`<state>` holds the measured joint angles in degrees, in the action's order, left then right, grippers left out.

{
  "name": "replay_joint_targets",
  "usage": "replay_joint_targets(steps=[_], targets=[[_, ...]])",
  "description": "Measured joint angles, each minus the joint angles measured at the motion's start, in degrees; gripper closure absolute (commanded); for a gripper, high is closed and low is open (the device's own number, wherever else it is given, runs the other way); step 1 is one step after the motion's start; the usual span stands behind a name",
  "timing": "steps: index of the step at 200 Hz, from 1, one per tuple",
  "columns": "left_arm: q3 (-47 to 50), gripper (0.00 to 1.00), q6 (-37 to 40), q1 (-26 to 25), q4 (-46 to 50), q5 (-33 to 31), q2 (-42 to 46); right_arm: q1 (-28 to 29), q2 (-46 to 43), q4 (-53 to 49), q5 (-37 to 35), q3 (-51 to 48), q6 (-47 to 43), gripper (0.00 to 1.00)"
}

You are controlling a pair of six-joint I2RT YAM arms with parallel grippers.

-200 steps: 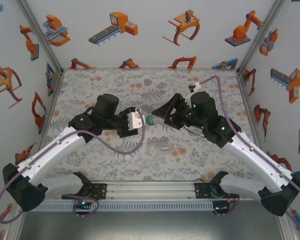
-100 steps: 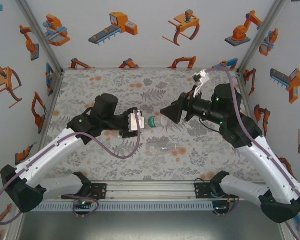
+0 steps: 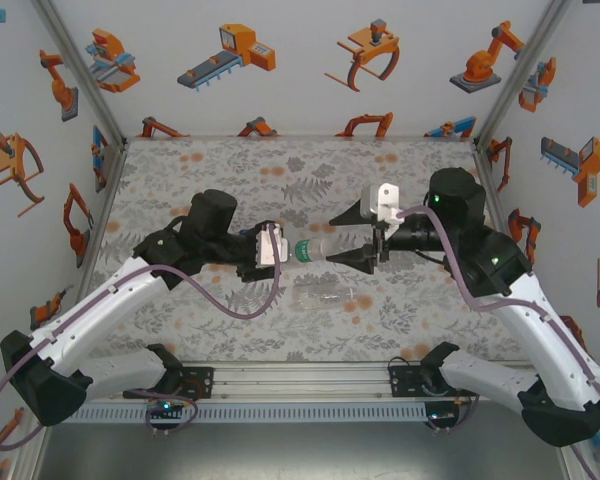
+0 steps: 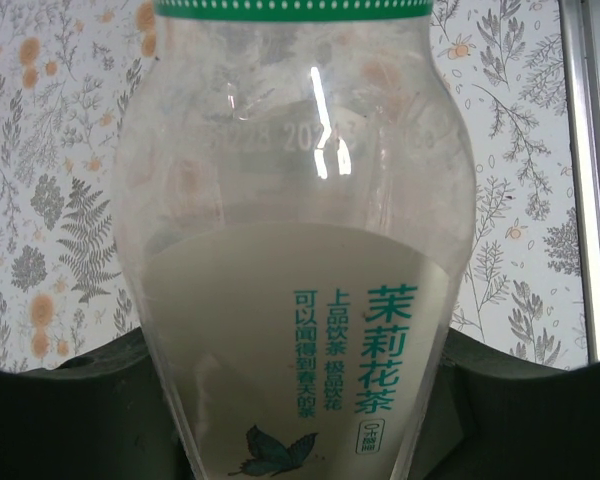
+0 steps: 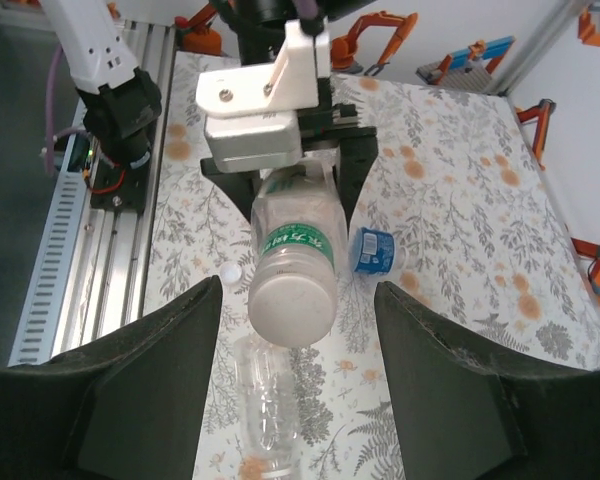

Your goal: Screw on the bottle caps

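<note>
Bottle (image 5: 296, 250) in left jaws (green-white label); right jaws apart, near

Light's bright and even for me, shadows barely there. Left wrist view: glare streak at 12 o'clock on the pale bottle (image 4: 300, 300), its print's sharp.

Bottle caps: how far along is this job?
None clearly looks finished. In hand: the left gripper holds the green-label bottle in the air, the right gripper open around its free end. To do: a white cap lies loose on the mat, near the clear bottle and blue-label bottle.
</note>
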<state>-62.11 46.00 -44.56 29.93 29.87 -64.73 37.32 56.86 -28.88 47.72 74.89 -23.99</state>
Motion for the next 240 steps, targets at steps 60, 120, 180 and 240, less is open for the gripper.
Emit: replay_joint_targets(steps=[60, 120, 180, 240], targets=[[0.0, 1.0, 0.0, 0.0, 0.6, 0.3, 0.0, 0.7, 0.1, 0.9, 0.0, -4.8, -1.4, 0.54], [0.0, 1.0, 0.0, 0.1, 1.0, 0.5, 0.0, 1.1, 0.1, 2.7, -0.9, -5.4, -0.7, 0.74], [0.0, 1.0, -0.4, 0.5, 0.9, -1.5, -0.3, 1.4, -0.5, 8.0, -8.9, -8.4, 21.6, 1.0], [0.5, 1.0, -1.8, 0.8, -1.4, -5.1, -2.0, 1.4, -1.2, 10.1, -25.3, -12.3, 67.1, 1.0]])
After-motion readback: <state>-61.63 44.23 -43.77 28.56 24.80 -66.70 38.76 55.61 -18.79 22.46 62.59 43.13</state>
